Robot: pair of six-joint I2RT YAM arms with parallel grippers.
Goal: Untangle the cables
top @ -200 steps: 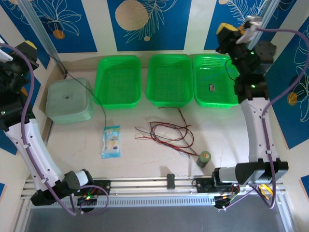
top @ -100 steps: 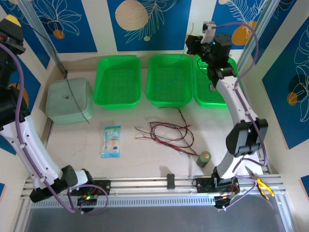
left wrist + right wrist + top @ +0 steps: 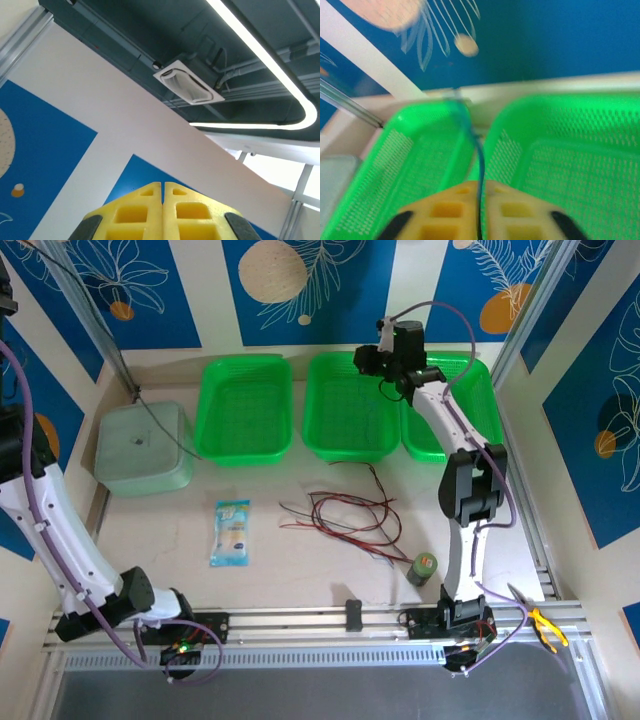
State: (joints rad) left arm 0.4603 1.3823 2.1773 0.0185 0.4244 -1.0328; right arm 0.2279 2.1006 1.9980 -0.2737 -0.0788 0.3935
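Observation:
A tangle of thin red and black cables (image 3: 345, 515) lies on the table in front of the middle green basket (image 3: 350, 452). My right gripper (image 3: 370, 358) is held high over that basket's back edge. In the right wrist view its yellow jaws (image 3: 480, 182) are nearly together, with a thin blue-grey cable (image 3: 470, 135) pinched in the narrow gap and running away over the basket rims. My left gripper (image 3: 162, 184) is shut on a thin dark cable and points up at the ceiling.
Three green baskets stand in a row at the back: left (image 3: 245, 362), middle, and right (image 3: 480, 405). A pale lidded container (image 3: 143, 447) sits at the left. A snack packet (image 3: 231, 532), a small green can (image 3: 422, 568) and pliers (image 3: 545, 625) lie nearer the front.
My right arm has swung left from above the right basket to the middle basket's back edge. My left arm has lifted, its gripper rising past the top-left corner.

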